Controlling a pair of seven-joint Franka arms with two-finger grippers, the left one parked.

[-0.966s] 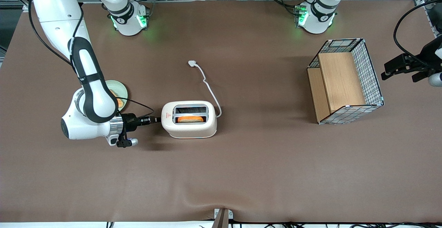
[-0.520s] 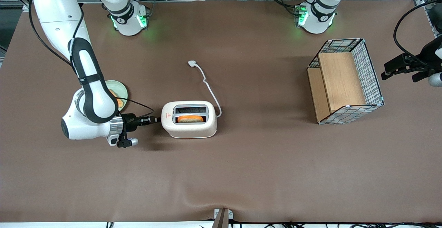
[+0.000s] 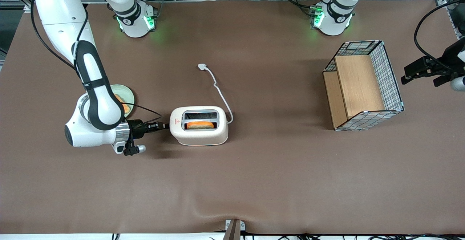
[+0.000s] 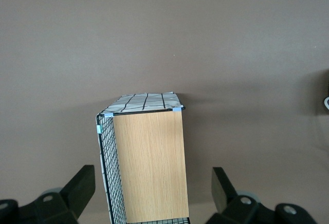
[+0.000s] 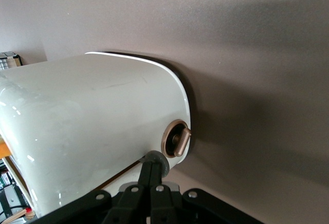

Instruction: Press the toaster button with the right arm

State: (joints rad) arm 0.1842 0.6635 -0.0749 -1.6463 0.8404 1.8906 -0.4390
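Toast [image 3: 200, 125] sits in 1 of the 2 slots of the toaster [image 3: 199, 125], the slot nearer the front camera; the other slot looks dark and you can't tell from here whether it holds anything. The toaster stands upright on the brown counter [image 3: 254, 178], roughly midway along it, with its white cord [image 3: 218, 87] trailing away from the camera to a plug lying flat. You'll see a pale green plate [image 3: 125, 96] toward the working arm's end, partly covered by the arm, with something orange on it that is too hidden to name. Toward the parked arm's end lies a wire basket [image 3: 365, 84] tipped on its side, with a wooden board [image 4: 149, 165] lining it.

Your right arm [image 3: 94, 98] reaches down from its base and bends at the elbow, so the wrist lies low and slants down, pointing at the toaster's narrow end. The tool [image 3: 164, 126] is clenched, its 2 fingers [image 5: 152, 175] pressed together into 1 slim point. In the right wrist view that point touches the grey button [image 5: 155, 161] on the toaster's end face, just beside a copper-ringed round dial [image 5: 176, 137].
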